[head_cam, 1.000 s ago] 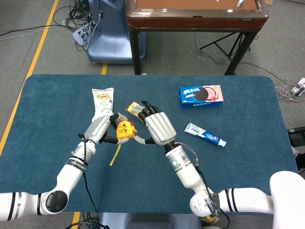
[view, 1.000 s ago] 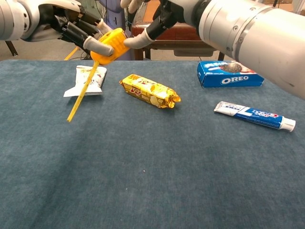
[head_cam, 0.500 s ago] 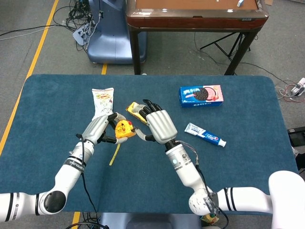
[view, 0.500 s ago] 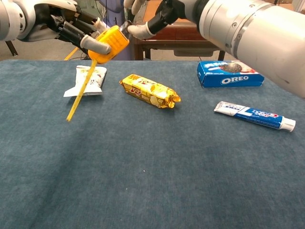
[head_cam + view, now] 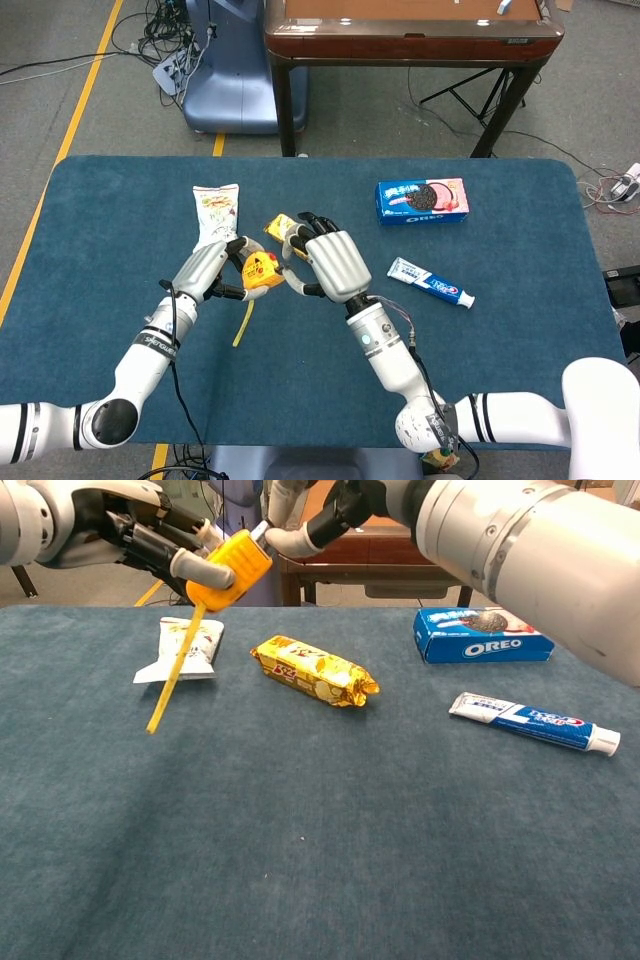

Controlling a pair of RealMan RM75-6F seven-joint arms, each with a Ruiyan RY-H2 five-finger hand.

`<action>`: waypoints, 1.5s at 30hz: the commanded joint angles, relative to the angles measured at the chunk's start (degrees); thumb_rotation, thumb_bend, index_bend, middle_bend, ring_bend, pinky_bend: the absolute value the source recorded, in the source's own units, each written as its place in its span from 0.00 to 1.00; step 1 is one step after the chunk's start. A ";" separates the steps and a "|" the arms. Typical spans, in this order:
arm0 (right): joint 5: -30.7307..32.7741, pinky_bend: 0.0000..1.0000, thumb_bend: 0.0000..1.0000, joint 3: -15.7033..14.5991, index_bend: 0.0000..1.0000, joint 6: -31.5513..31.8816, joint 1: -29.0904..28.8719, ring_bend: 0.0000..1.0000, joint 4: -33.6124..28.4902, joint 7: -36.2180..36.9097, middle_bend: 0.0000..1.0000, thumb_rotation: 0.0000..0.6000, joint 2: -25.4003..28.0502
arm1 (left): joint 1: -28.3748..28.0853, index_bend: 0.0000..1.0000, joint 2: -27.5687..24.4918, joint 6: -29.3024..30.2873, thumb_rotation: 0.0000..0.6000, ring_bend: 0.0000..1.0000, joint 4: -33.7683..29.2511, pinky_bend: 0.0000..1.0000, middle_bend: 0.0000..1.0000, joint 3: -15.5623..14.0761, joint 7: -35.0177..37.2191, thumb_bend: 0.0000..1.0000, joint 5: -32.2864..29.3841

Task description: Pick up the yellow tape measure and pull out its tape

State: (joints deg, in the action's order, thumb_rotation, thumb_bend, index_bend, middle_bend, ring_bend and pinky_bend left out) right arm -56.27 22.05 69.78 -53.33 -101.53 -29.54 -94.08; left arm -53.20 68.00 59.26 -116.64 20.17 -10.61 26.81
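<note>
Left hand [image 5: 212, 268] grips yellow plastic tape measure [image 5: 262, 272] aloft, centre-left of head view, clear of blue felt table [image 5: 500, 340], likely so tape can run free. Yellow wrist strap [image 5: 176, 670] hangs from the case, upper left of chest view. Right hand [image 5: 330, 262] sits just beside case, fingertips [image 5: 281, 542] at its edge; whether it pinches anything, cannot tell. Blue Oreo box [image 5: 482, 636], gold snack packet [image 5: 314, 671], white snack bag [image 5: 185, 648], toothpaste tube [image 5: 530, 721] all sealed, contents unseen.

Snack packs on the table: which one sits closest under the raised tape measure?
The white pouch, at the table's left; the hanging yellow strap crosses it in the chest view. The yellow wrapped pack lies farther right, the Oreo box farthest.
</note>
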 commanded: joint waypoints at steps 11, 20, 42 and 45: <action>0.59 0.21 0.89 0.20 0.62 -0.36 0.46 0.22 -0.79 1.15 0.44 1.00 0.96 | -0.11 0.48 0.14 -0.57 1.00 0.44 1.23 0.21 0.54 -0.33 0.49 0.20 -0.39; -1.66 0.21 0.96 -0.74 0.63 0.01 2.66 0.22 -2.35 3.32 0.45 1.00 4.64 | 0.62 0.48 -0.25 -2.46 1.00 0.44 3.46 0.21 0.54 -1.94 0.90 0.20 -0.47; -6.25 0.21 0.99 -0.98 0.63 3.44 14.74 0.22 -11.87 13.66 0.45 1.00 25.30 | 3.94 0.48 -0.83 -11.07 1.00 0.44 10.89 0.21 0.54 -7.31 4.79 0.20 1.98; -6.58 0.21 1.00 -0.80 0.63 3.90 16.33 0.22 -12.72 15.40 0.45 1.00 27.80 | 4.30 0.48 -0.74 -11.76 1.00 0.44 11.48 0.21 0.54 -7.70 5.38 0.20 2.56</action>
State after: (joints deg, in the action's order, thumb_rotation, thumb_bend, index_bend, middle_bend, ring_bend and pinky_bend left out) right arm -62.53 21.07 73.25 -38.01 -113.55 -15.22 -67.47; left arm -48.99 67.22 47.62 -105.25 12.56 -5.34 29.26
